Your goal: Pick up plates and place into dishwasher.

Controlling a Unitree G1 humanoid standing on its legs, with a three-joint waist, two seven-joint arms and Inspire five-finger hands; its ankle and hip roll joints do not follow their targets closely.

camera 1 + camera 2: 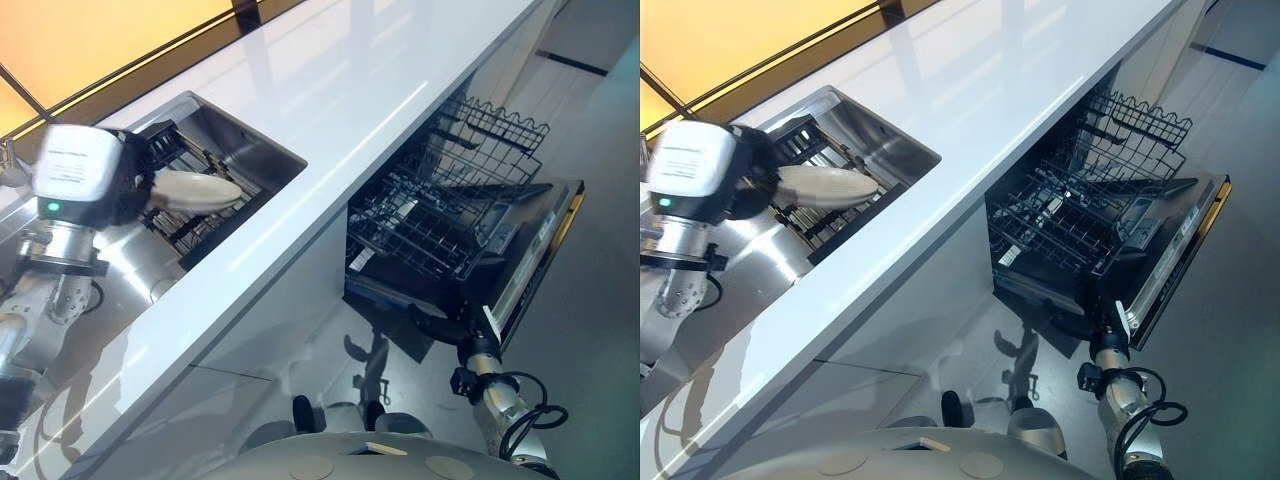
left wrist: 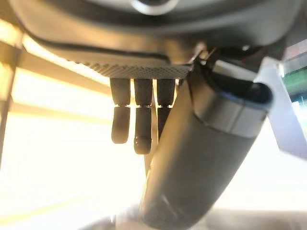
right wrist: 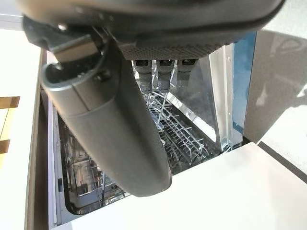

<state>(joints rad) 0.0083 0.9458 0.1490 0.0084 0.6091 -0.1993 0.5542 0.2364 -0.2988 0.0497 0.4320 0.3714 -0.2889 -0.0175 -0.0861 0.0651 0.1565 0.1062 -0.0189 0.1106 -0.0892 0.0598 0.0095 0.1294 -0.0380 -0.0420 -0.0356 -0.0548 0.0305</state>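
A cream plate (image 1: 200, 190) is held edge-on over the sink (image 1: 262, 150), just above a dark dish rack (image 1: 195, 228). My left hand (image 1: 130, 185) is shut on the plate's near rim, thumb (image 2: 201, 158) pressed close to the fingers (image 2: 136, 120). Down at the lower right, my right hand (image 1: 440, 325) hangs open beside the front edge of the open dishwasher door (image 1: 535, 250). In the right wrist view its straight fingers (image 3: 163, 72) point at the wire lower rack (image 3: 177, 134), holding nothing. The pulled-out lower rack (image 1: 430, 235) looks bare of plates.
A long white countertop (image 1: 380, 100) runs between the sink and the dishwasher. The upper rack (image 1: 495, 130) sits further back inside the machine. Grey floor (image 1: 600, 380) lies to the right of the lowered door.
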